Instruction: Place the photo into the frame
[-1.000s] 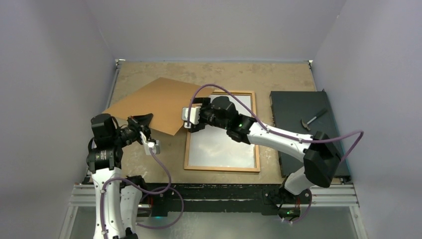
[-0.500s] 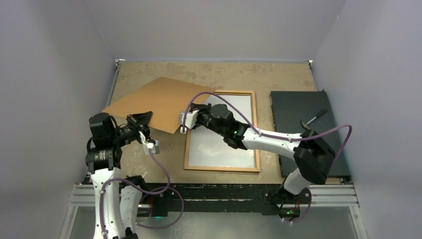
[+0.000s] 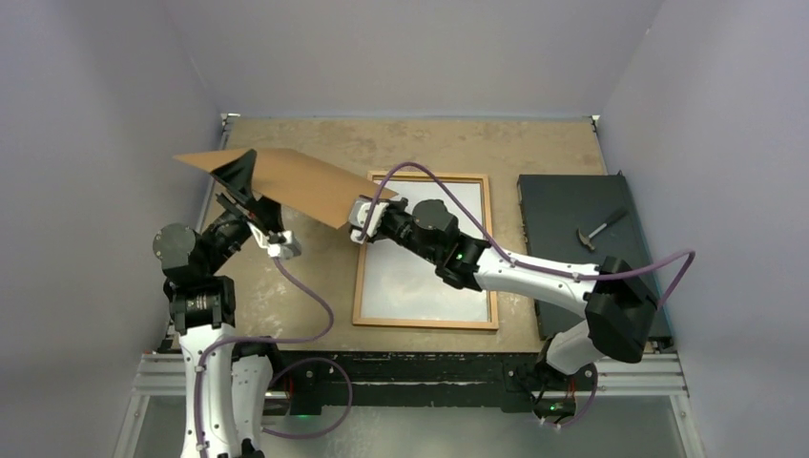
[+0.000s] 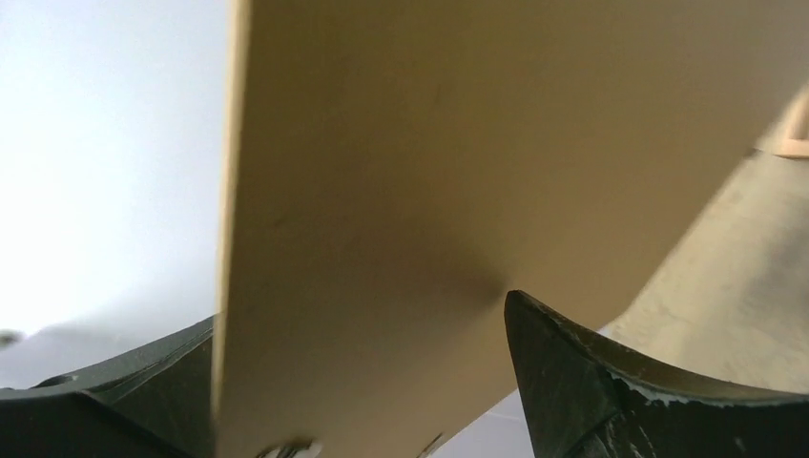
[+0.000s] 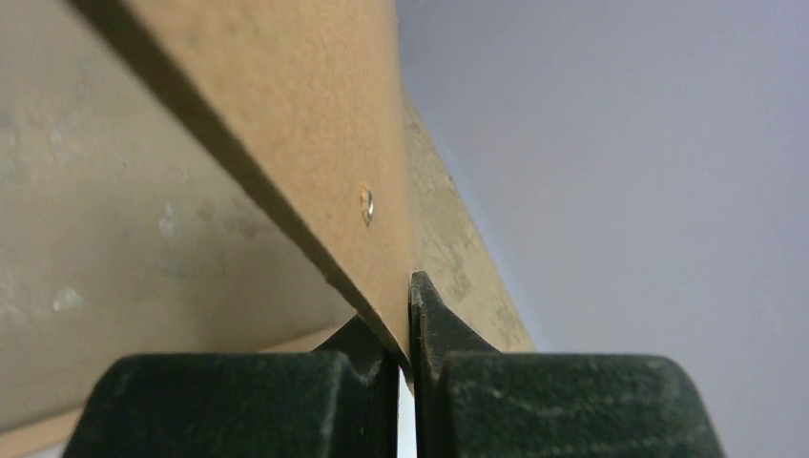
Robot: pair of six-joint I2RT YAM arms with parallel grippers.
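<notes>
Left fingers [image 4: 611,382], one partly behind backing board [image 4: 429,191].

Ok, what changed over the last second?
The right gripper closed on the right corner of the backing board. The left gripper opened, its jaws now wide around the board's edge. The board rose higher in the air, left end highest. The frame, black slab and hammer stayed put.
</notes>
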